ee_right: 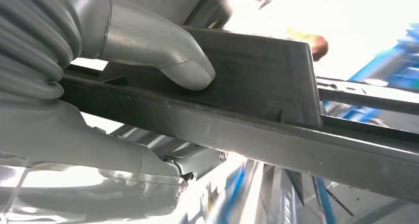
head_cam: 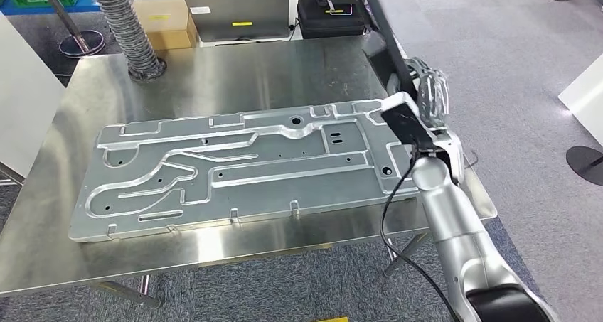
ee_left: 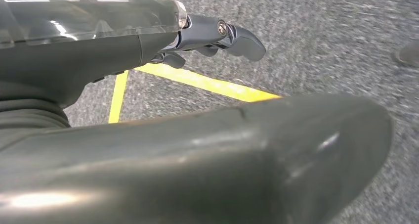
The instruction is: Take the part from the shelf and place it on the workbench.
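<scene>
Head view. Workbench (head_cam: 213, 254): steel top, large stamped metal panel (head_cam: 242, 169) lying flat on it, spanning from about 8 o'clock to 3 o'clock. Corrugated grey hose (head_cam: 131, 34) upright at 11 o'clock on the far corner; cardboard box (head_cam: 167, 20), laptop (head_cam: 238, 13) and black case (head_cam: 331, 16) behind the bench at 12 o'clock. Right hand (head_cam: 430, 98) at 2 o'clock, above the panel's right end, closed around a long black bar (head_cam: 380, 30) that runs up and away toward 1 o'clock.

Left wrist view. Left hand (ee_left: 207, 38) over grey carpet with yellow floor tape (ee_left: 207, 84); fingers loosely curled, nothing in them.

Right wrist view. Thumb (ee_right: 163, 51) pressed on the dark flat face of the bar (ee_right: 257, 85), remaining fingers wrapped beneath it; bar held firmly.
</scene>
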